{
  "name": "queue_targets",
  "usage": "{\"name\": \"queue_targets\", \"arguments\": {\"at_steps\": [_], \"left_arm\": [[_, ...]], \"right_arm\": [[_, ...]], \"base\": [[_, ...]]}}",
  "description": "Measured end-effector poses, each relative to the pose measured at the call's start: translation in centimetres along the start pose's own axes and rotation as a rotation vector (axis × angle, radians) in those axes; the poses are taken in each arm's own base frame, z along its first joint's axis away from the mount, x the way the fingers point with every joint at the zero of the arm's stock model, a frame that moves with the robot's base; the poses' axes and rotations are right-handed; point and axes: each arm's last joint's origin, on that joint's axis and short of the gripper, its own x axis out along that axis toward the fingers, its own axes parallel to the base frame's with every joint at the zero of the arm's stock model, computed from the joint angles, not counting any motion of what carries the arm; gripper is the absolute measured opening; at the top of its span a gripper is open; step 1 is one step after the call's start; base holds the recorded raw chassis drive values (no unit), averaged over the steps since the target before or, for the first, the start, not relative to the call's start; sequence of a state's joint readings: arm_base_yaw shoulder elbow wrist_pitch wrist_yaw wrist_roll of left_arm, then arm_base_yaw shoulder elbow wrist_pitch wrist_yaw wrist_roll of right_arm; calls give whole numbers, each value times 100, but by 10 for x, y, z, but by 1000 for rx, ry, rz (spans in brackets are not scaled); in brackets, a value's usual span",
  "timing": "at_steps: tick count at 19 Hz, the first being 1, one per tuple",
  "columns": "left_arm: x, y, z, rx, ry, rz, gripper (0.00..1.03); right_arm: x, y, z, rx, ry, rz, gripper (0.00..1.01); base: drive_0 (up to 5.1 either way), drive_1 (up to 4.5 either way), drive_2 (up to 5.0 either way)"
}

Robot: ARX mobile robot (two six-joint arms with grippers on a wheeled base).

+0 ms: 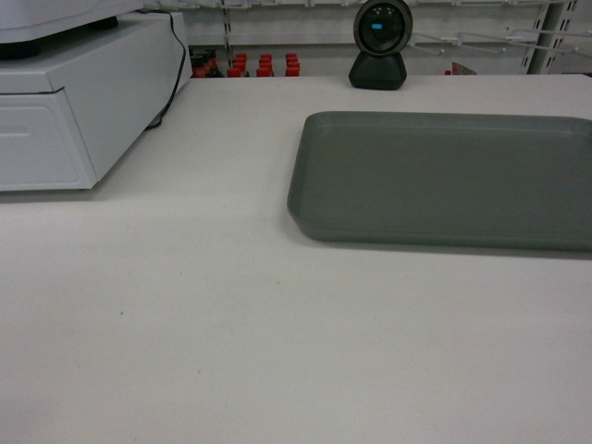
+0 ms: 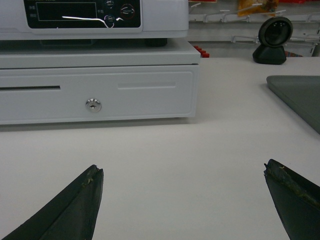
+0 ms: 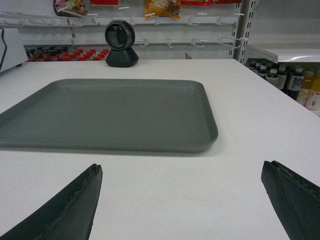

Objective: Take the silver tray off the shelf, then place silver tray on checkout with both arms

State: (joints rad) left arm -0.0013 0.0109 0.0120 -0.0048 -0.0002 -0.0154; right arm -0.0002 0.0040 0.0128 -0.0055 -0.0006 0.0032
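Silver tray [image 1: 444, 180] lies flat on the checkout [image 1: 185, 324] (both grippers [image 2: 182, 200] [image 3: 180, 200] spread wide, clear of it)

A white cash drawer [image 2: 100, 92] stands at the left with a register [image 2: 95, 17] on top; a black round scanner [image 1: 379, 46] stands at the far edge; behind run white peg hooks [image 3: 200, 20] with hanging snack bags [image 3: 162, 7]; red-capped bottles [image 1: 264, 65] line a low row; more bottles [image 3: 295, 82] fill racks at the right; the light is even.
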Motion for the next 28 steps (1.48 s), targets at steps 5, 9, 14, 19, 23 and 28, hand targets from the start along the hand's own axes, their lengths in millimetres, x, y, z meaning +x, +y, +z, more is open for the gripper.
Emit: {"name": "queue_targets", "arguments": {"at_steps": [5, 9, 14, 19, 23, 28], "left_arm": [[0, 0, 0, 0, 1, 0, 98], [0, 0, 0, 0, -4, 0, 98], [0, 0, 0, 0, -4, 0, 98], [0, 0, 1, 0, -11, 0, 98], [0, 0, 0, 0, 0, 0, 98], [0, 0, 0, 0, -2, 0, 98]], "right_arm": [[0, 0, 0, 0, -1, 0, 98], [0, 0, 0, 0, -3, 0, 98], [0, 0, 1, 0, -6, 0, 98], [0, 0, 1, 0, -14, 0, 98], [0, 0, 0, 0, 0, 0, 98], [0, 0, 1, 0, -6, 0, 98]], "base": [[-2, -420, 417], [3, -414, 419], [6, -411, 424], [4, -251, 259], [0, 0, 0], [0, 0, 0]]}}
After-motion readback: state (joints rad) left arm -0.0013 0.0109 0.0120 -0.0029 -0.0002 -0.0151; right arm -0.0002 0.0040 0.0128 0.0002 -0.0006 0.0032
